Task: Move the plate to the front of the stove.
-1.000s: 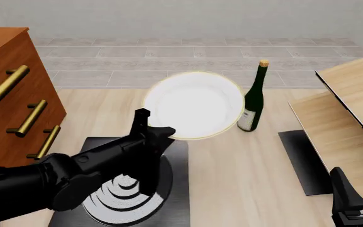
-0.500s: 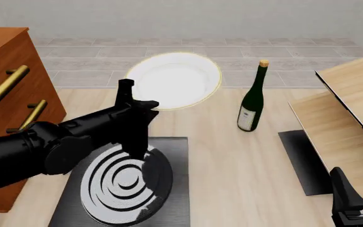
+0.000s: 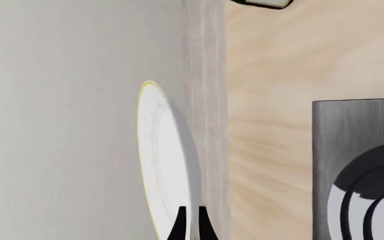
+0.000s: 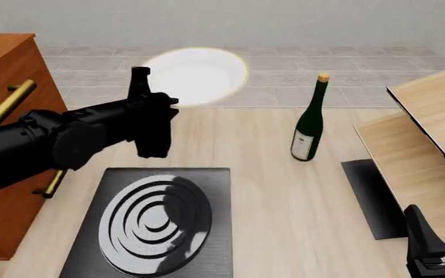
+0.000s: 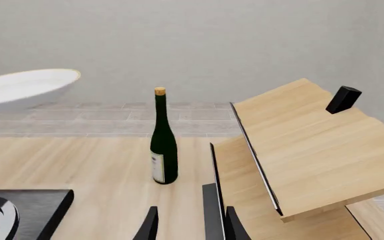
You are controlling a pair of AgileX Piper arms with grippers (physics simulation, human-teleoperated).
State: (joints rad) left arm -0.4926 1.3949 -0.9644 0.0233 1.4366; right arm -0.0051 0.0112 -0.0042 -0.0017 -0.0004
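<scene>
The left pincer (image 4: pixel 146 98) grips the plate (image 4: pixel 195 75) by its rim, aloft just beyond the stove (image 4: pixel 154 223); lowering and releasing remain. The right pincer (image 5: pixel 185 222) idles, parted.

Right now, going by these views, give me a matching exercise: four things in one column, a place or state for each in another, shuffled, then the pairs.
Things:
1. plate
2. stove
3. wine bottle
4. right end effector

Places or states:
A. stands upright on the table
B. low at the near right corner, holding nothing
C. held in the air by the left end effector
D. lies flat on the table, near left

Pairs: 1-C, 2-D, 3-A, 4-B
</scene>
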